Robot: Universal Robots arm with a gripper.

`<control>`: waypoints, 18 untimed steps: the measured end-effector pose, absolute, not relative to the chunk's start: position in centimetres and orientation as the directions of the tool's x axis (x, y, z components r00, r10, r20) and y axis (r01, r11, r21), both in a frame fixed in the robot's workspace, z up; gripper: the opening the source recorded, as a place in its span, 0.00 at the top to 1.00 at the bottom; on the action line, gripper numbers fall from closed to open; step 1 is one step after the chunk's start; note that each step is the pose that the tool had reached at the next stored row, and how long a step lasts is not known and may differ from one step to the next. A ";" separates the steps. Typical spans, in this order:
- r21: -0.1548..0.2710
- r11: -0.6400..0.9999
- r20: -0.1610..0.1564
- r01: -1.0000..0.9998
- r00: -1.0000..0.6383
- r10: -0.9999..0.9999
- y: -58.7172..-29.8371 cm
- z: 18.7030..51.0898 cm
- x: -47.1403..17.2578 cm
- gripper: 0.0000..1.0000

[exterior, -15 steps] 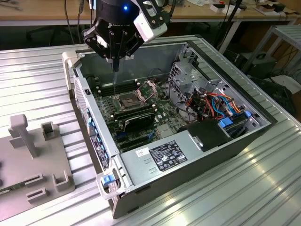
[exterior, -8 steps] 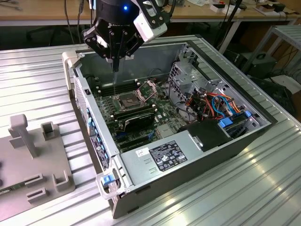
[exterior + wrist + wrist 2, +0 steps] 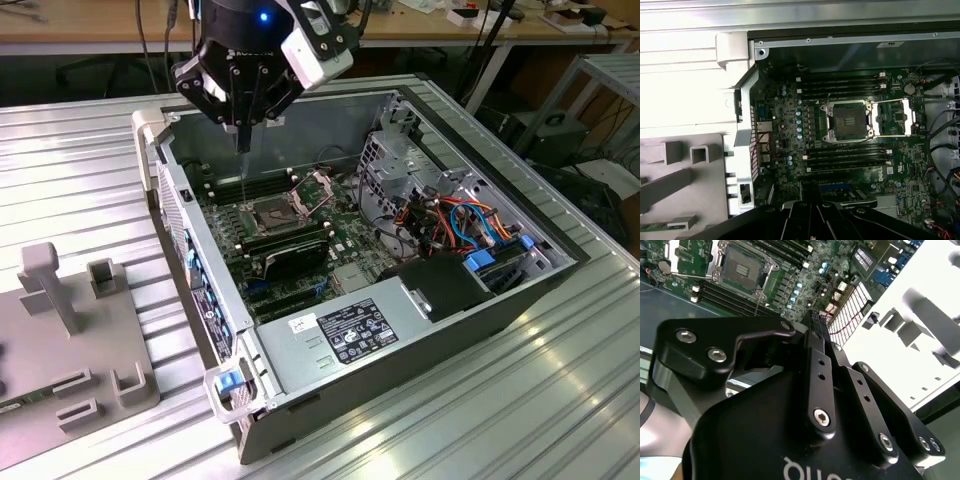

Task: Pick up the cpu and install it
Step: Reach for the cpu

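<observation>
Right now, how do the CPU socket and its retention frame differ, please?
The CPU socket is dark and lies flat; the retention frame is bright metal and swung open beside it. The socket is a filled square; the frame is an open window. Both are roughly square.

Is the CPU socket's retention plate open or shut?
Open: in the first wrist view the retention plate lies flipped aside, beside the exposed CPU socket.

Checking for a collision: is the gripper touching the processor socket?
No. In the exterior view the gripper hangs above the socket, but a thin line below it may reach the socket.
</observation>
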State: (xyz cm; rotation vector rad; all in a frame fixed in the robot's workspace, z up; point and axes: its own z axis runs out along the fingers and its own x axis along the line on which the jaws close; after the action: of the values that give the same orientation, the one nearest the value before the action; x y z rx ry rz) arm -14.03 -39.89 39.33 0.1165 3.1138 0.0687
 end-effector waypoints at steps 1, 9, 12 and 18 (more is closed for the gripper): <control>0.045 0.996 -0.023 0.074 -0.997 0.075 -39.9 39.3 -14.2 0.89; 0.045 0.996 -0.023 0.074 -0.997 0.075 -39.9 39.3 -15.7 0.89; 0.045 0.996 -0.023 0.074 -0.997 0.075 -39.9 39.3 -16.7 0.89; 0.045 0.996 -0.023 0.074 -0.997 0.075 -39.9 39.3 -18.6 0.89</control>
State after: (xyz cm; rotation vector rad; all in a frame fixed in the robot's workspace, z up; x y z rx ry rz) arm -18.58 -39.88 39.33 0.1166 3.1136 0.0689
